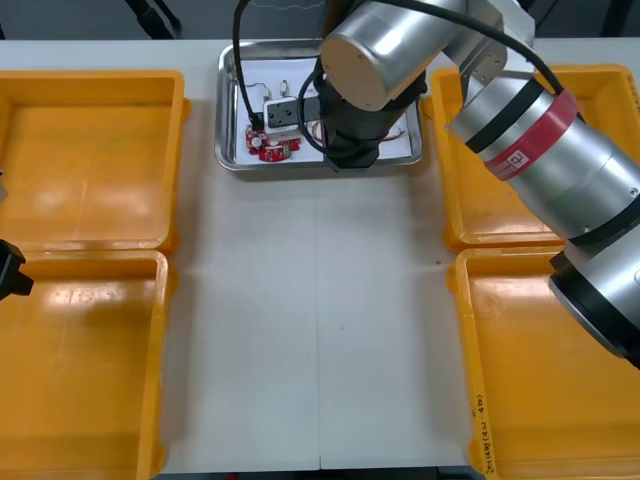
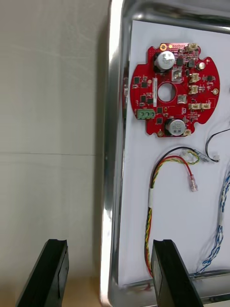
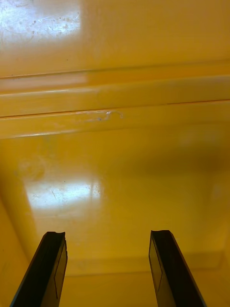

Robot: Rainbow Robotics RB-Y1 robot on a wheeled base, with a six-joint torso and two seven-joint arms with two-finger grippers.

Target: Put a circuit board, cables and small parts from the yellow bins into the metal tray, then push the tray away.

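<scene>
The metal tray [image 1: 232,100] sits at the table's far middle, white inside. In it lie a round red circuit board [image 2: 172,91], a red and yellow cable [image 2: 158,177], a twisted blue and white cable [image 2: 220,216] and a thin black cable [image 2: 218,136]. My right gripper [image 2: 109,244] is open and straddles the tray's rim [image 2: 112,144], one finger over the table and the other inside, by the red and yellow cable. In the front view the right arm [image 1: 520,140] covers the tray's middle, with the board [image 1: 268,146] beside it. My left gripper [image 3: 108,268] hangs open over a yellow bin's floor [image 3: 115,182], holding nothing.
Two yellow bins stand on the left [image 1: 90,160] [image 1: 80,370] and two on the right [image 1: 480,200] [image 1: 540,380], all showing bare floors. The left arm [image 1: 12,272] is at the left edge between the left bins. A strip of light table [image 1: 320,320] runs between the bins.
</scene>
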